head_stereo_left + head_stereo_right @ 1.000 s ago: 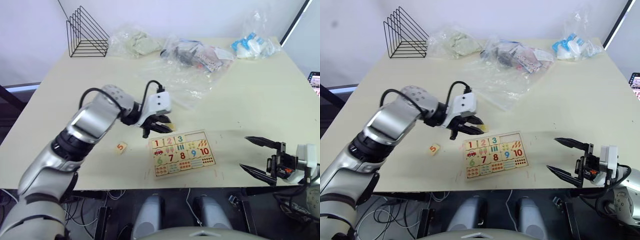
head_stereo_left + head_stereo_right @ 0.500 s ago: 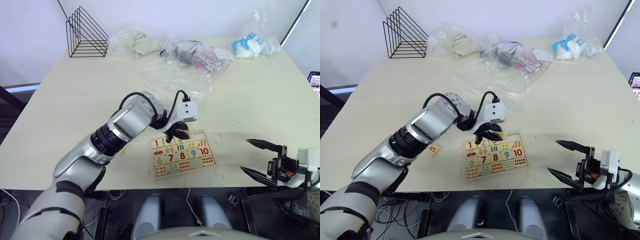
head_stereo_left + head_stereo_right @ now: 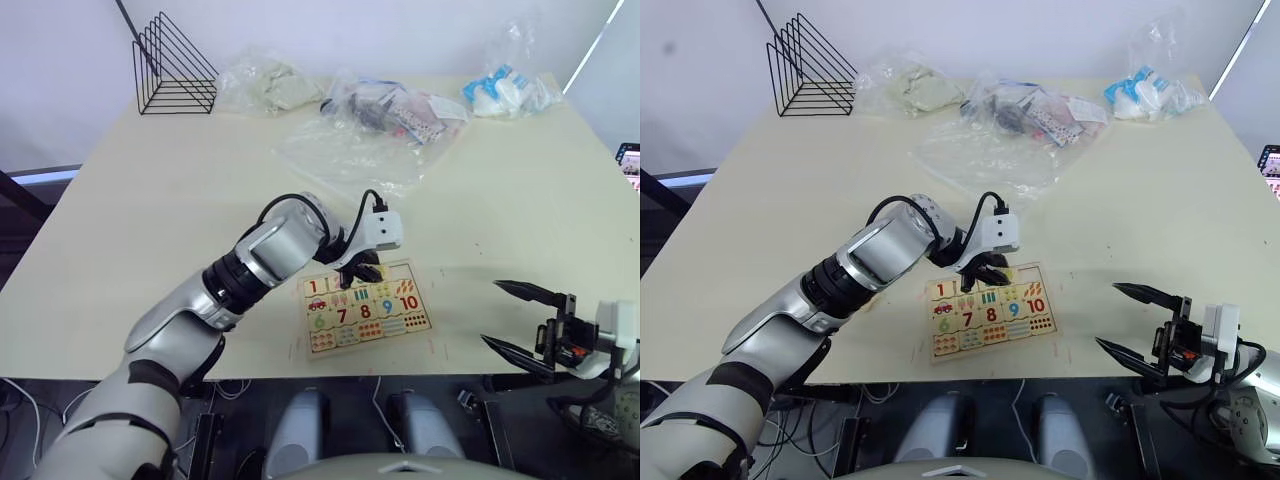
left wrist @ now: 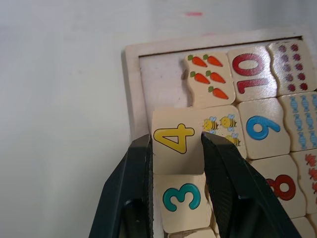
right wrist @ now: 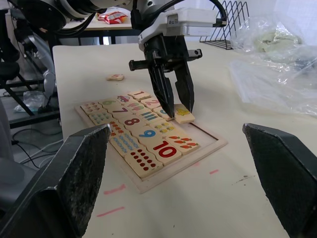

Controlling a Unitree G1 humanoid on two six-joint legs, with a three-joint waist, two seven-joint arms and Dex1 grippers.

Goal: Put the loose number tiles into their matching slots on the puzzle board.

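Left fingers point(image 4: 141, 163) pinching the 4 tile point(image 4: 174, 144): square it beside the 3 tile point(image 4: 182, 198), press flat into the board point(image 4: 132, 89) before releasing.

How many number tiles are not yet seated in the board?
2. One loose tile lies on the table, apart from the board; the 4 tile is gripped by the left end effector over the board, apparently unseated. The arm may hide others.
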